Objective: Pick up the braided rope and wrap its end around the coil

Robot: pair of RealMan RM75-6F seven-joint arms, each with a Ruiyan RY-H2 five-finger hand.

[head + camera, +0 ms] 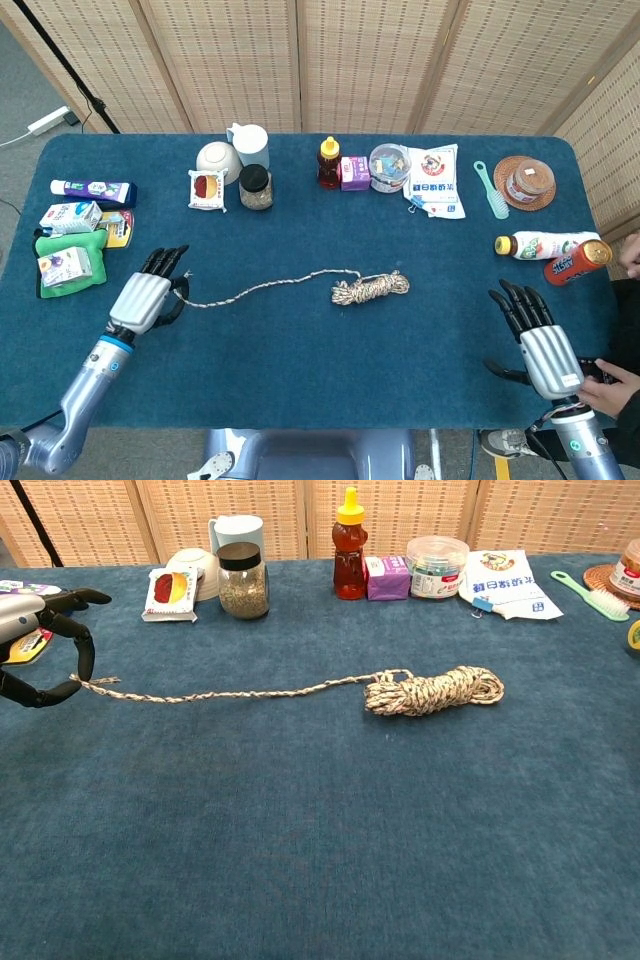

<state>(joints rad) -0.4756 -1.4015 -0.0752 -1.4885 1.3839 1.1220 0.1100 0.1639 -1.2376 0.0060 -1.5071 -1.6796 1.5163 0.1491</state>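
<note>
Head view: left hand point(142, 298) pinching the rope point(262, 287) end, coil point(371, 287) lying mid-desk point(300, 350); right hand point(540, 340) spread, holding nothing. Chest view: left fingers point(83, 650) closed on the taut rope end.

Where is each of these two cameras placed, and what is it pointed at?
Head view: sits high, looks steeply down on the whole dark blue table; both arms show, left hand and right hand.
Chest view: sits low at the table's near edge, looks across it toward the wicker screen; only the left hand shows, pinching the rope's end.
Shared: the braided beige rope with its coil, the honey bottle, the left hand.
</note>
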